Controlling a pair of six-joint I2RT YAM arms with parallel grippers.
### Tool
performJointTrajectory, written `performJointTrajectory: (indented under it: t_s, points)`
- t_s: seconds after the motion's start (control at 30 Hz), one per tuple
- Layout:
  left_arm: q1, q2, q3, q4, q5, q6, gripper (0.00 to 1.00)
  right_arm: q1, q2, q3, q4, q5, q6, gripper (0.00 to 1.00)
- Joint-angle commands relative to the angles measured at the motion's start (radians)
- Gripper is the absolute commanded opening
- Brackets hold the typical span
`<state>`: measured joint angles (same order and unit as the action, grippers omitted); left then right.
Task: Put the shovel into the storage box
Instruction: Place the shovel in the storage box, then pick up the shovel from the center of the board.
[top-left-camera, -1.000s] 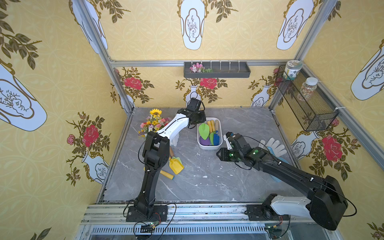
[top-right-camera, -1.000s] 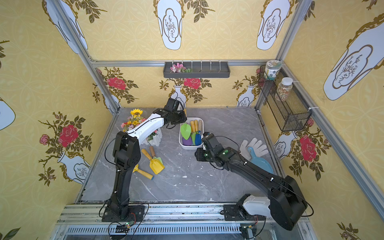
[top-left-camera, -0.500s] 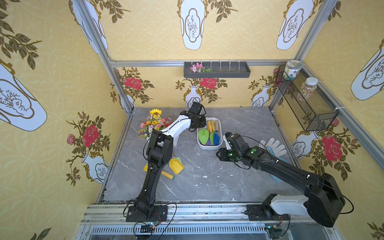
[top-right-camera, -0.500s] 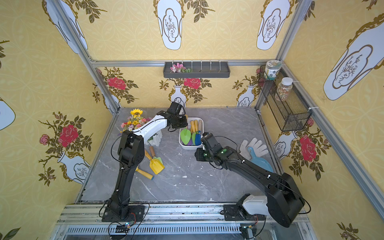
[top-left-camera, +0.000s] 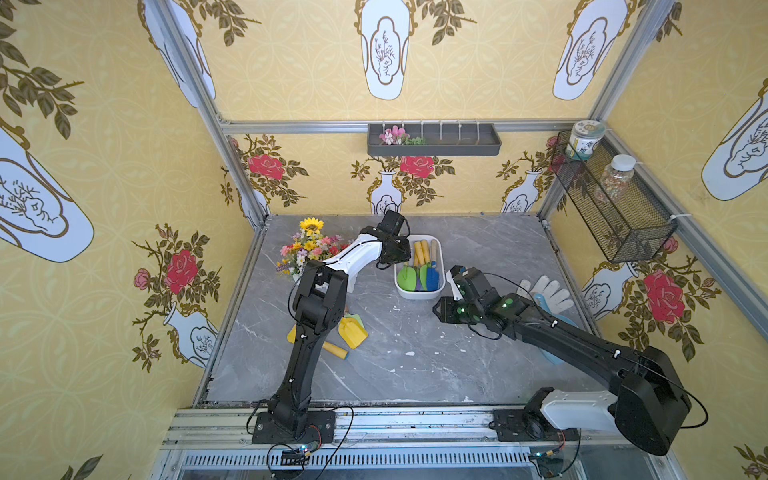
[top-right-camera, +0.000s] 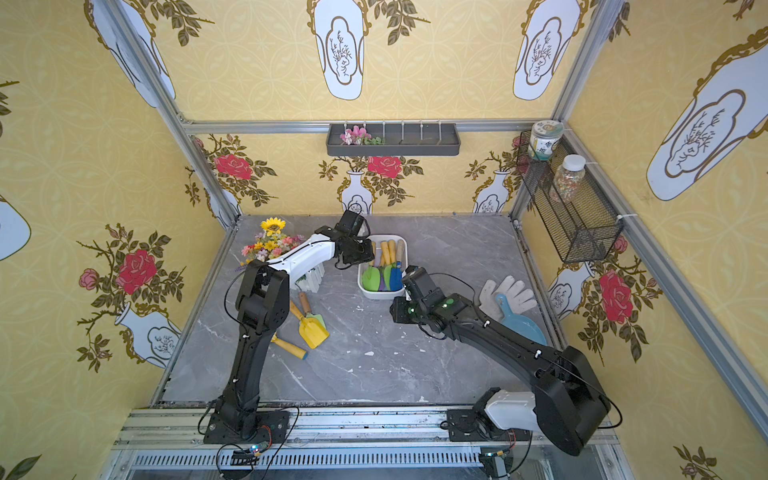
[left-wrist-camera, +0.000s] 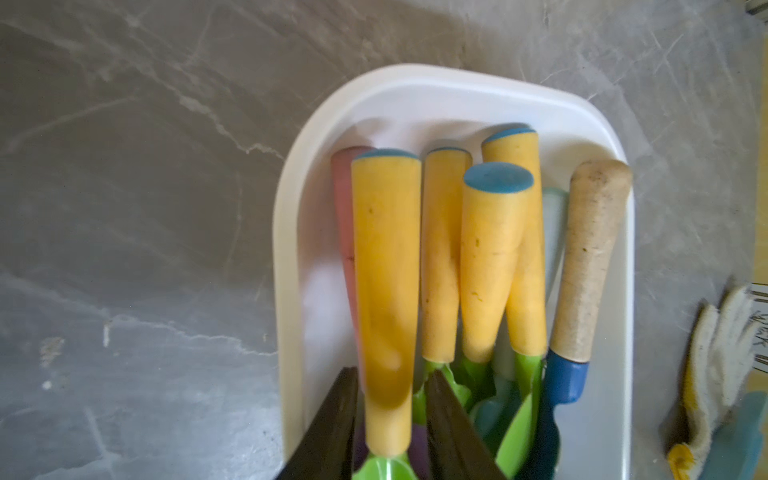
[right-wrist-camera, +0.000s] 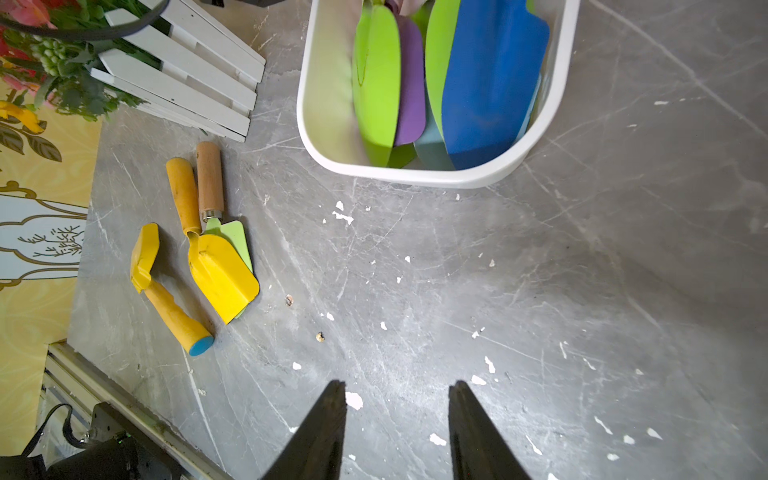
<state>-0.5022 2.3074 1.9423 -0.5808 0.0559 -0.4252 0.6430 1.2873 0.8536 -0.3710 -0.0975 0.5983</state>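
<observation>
left arm (top-left-camera: 309, 332) rises from its base, folds at the elbow and reaches toward the far middle, wrist tipped down, with the left gripper (left-wrist-camera: 390, 374) showing its jaws a little parted. right arm (top-left-camera: 582, 340) stretches low toward the centre, right gripper (right-wrist-camera: 397, 384) aimed downward, jaws well apart and empty.

Bright, even light in both top views; soft shadows on my desk (top-left-camera: 415, 365), frame edges bowed. Left wrist view soft, shovel (left-wrist-camera: 386, 270) handle smeared. Right wrist view sharp on desk, storage box (right-wrist-camera: 415, 176) rim slightly soft.
</observation>
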Motion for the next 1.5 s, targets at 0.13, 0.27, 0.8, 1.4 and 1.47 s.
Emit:
performJointTrajectory:
  t_s: [0.13, 0.27, 0.8, 1.4, 1.47]
  points:
    - [0.001, -0.051, -0.032, -0.008, -0.013, -0.008, 0.39, 0.001, -0.009, 0.0, 0.01, 0.012, 0.009, 0.45]
    - [-0.002, -0.11, -0.075, 0.01, -0.006, -0.017, 0.4, 0.0, -0.005, 0.01, 0.007, 0.012, 0.007, 0.45]
    - [-0.015, -0.431, -0.436, 0.147, -0.011, -0.087, 0.4, 0.078, 0.068, 0.106, -0.009, 0.035, -0.024, 0.45]
    - [-0.013, -0.863, -0.972, 0.247, -0.086, -0.236, 0.4, 0.189, 0.205, 0.213, 0.036, 0.009, -0.056, 0.45]
    - [-0.014, -0.906, -1.014, 0.243, -0.096, -0.252, 0.4, 0.199, 0.221, 0.225, 0.038, 0.007, -0.058, 0.45]
